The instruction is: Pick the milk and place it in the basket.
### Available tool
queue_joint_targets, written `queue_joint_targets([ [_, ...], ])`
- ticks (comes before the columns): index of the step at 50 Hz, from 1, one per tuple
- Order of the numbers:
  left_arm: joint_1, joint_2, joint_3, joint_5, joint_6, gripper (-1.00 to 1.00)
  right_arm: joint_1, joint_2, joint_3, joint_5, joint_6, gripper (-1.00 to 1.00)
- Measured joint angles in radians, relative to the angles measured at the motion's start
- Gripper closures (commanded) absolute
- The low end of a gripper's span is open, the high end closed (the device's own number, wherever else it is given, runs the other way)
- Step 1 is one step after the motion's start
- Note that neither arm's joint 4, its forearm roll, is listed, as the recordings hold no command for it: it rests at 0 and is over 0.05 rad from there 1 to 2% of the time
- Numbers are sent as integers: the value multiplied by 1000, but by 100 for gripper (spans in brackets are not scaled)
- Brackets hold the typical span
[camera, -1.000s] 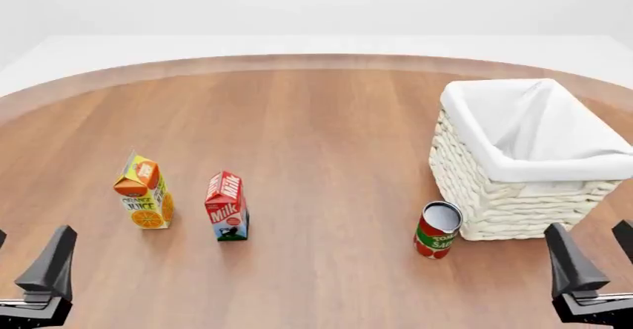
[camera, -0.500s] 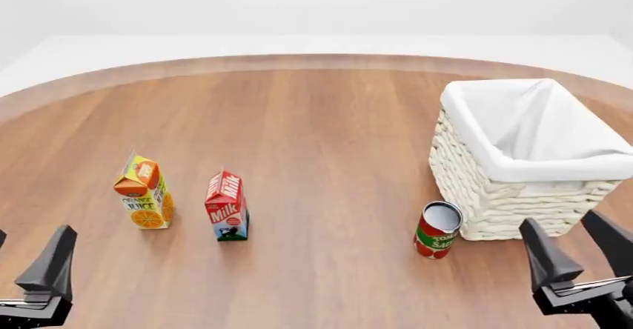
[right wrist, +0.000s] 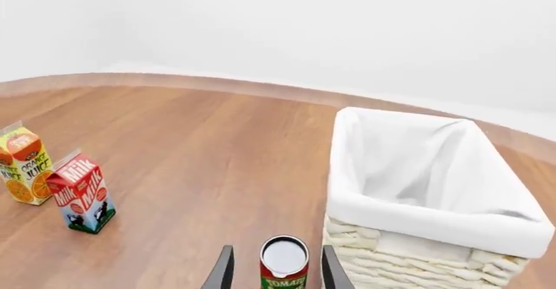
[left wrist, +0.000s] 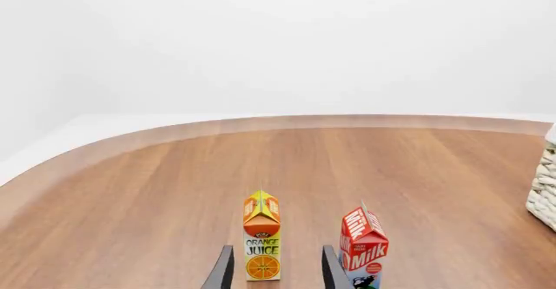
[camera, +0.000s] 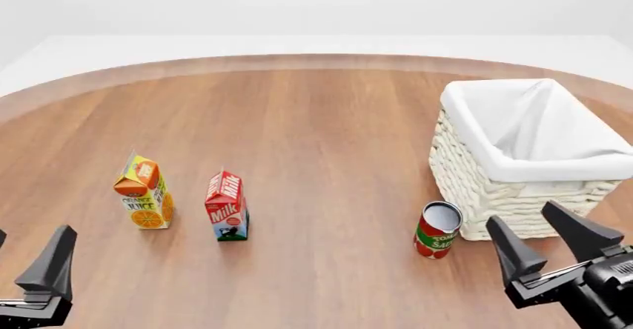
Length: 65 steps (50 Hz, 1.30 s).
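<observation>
1. Since the earlier front frames the right end effector has swung in from the right edge toward the middle and now sits tilted, its two dark fingers pointing up and leftward, near the tomato can and the front corner of the basket
2. Both right fingers are spread well apart with nothing between them; in the right wrist view the can shows in line with the gap between the fingertips, farther out on the worktop
3. The left end effector is unchanged at the lower left corner of the front view, only one finger fully in frame; the left wrist view shows its fingers apart and holding nothing
4. The milk stands upright on the worktop, left of centre, just beside the orange juice carton on its left, the two not touching
5. Milk and basket are well apart, the basket standing on the right side with its white liner folded over the rim and the can just in front of its near left corner
</observation>
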State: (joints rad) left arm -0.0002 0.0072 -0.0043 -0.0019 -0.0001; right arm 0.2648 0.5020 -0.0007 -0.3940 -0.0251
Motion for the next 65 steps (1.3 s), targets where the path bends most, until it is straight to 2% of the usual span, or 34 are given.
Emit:
queue_joint_targets([
  [20,-1,0,0,0,0,-100,106,257,-17,-192,-30,-100],
  [32,-2,1,0,-1,0,-100,170,374,-71,-219,-45,-100],
  [43,-2,1,0,-2,0,-100,228,443,-145,-186,-51,-100],
  [65,-2,2,1,-3,0,-100,313,513,-322,-26,-9,-100],
])
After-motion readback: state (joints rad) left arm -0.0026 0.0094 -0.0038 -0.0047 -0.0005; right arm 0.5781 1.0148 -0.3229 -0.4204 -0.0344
